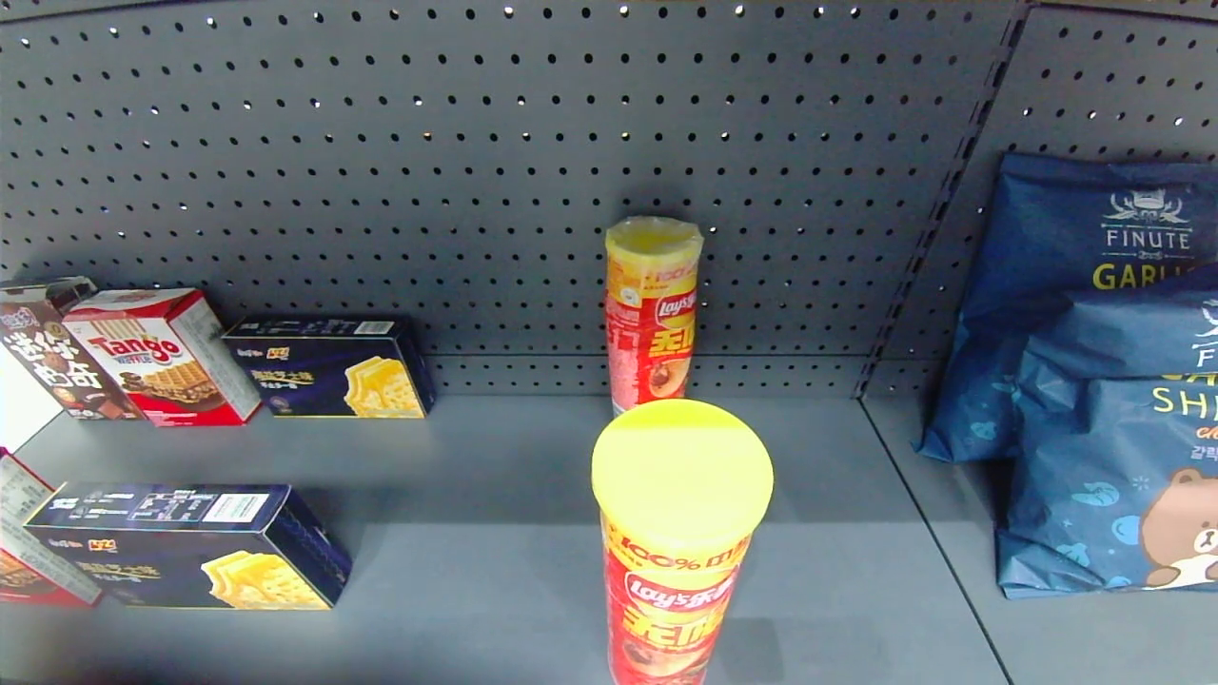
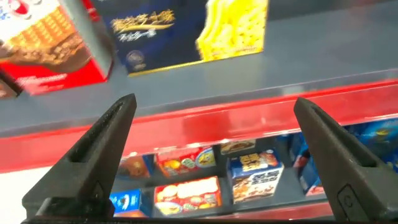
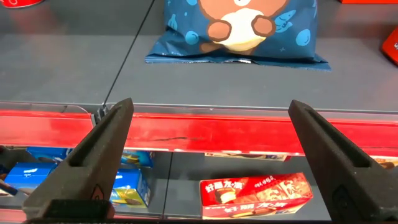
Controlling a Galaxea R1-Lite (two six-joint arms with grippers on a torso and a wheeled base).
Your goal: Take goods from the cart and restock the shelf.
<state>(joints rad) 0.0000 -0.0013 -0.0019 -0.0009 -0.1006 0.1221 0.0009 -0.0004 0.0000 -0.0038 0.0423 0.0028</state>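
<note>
Two red chip cans with yellow lids stand upright on the grey shelf: one near the front, one at the back by the pegboard. My left gripper is open and holds nothing, in front of the shelf's red front edge, facing a dark blue cracker box. My right gripper is open with nothing in it too, in front of the red shelf edge, facing a blue snack bag with a bear.
Snack boxes line the shelf's left: a red wafer box, a dark blue box behind and another in front. Blue snack bags fill the right section. A lower shelf holds more boxes.
</note>
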